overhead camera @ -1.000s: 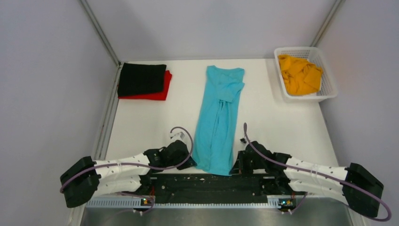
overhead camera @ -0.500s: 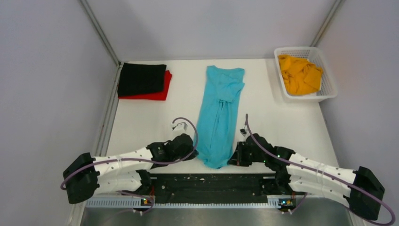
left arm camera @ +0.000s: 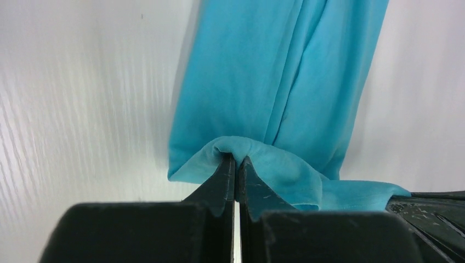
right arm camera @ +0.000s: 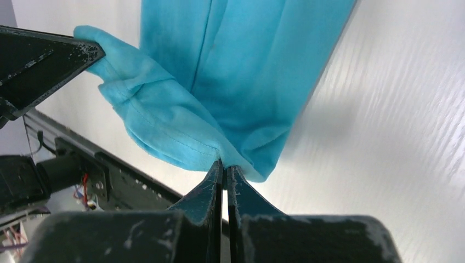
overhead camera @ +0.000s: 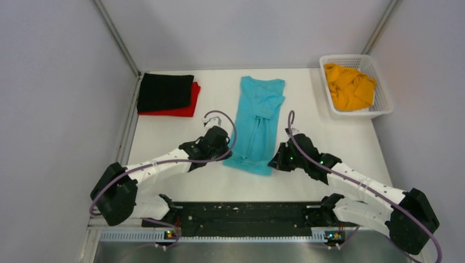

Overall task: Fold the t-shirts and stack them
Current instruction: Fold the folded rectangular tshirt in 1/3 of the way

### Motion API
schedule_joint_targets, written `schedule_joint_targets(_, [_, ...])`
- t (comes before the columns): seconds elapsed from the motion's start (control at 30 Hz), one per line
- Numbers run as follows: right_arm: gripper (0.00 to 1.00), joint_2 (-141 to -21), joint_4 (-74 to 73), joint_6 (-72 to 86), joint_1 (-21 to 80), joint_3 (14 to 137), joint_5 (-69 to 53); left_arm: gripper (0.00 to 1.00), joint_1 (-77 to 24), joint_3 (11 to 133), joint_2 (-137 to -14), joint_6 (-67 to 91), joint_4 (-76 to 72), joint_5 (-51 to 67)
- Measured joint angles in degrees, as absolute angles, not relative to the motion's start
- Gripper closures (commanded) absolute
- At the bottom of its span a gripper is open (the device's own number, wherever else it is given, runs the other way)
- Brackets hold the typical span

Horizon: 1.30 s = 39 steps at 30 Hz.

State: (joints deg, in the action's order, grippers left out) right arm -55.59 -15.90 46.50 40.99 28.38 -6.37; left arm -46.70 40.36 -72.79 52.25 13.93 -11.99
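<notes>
A: What do we have in our left hand [left arm camera: 236,160]?

B: Its fingers are pressed together, and a fold of the turquoise t-shirt [overhead camera: 257,123] is pinched between them at the near left corner of the hem.

A: And our right hand [right arm camera: 225,163]?

B: The same. Its fingers are closed tight on the hem at the near right corner. Between our two hands the hem hangs in a loose curve, raised off the white surface [overhead camera: 329,142].

A: Where does the rest of the shirt lie?

B: It lies flat in a narrow strip down the middle of the surface. The sides are folded in and the collar is at the far end.

A: What else do we see farther out?

B: The black t-shirt [overhead camera: 164,92] sits folded on the red t-shirt [overhead camera: 186,111] in the far left corner, with red showing along its near and right edges. The orange-yellow t-shirt [overhead camera: 348,86] lies crumpled in the mesh basket [overhead camera: 384,111] at the far right.
</notes>
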Motion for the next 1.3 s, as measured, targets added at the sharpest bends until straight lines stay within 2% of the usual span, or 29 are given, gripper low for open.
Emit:
schedule_joint_targets(0.47, [1.0, -66.32, -13.26, 38.06, 29.26, 38.33, -3.4, 1.0, -38.19, 63.46, -92.68, 39.53, 15.18, -8.01])
schedule_joint_targets(0.97, [1.0, -80.64, -5.06, 34.79, 20.64, 44.58, -7.4, 1.0, -31.88, 78.52, -107.18, 33.34, 17.1, -0.97])
schedule_joint_targets(1.2, [1.0, -87.05, -2.92, 34.11, 18.31, 47.9, -8.88, 0.92, -29.74, 82.08, -112.09, 32.29, 18.22, 2.79])
schedule_joint_targets(1.3, [0.99, -90.35, -2.24, 33.8, 17.52, 49.58, -9.43, 0.82, -28.91, 84.01, -114.48, 31.75, 18.24, 4.69])
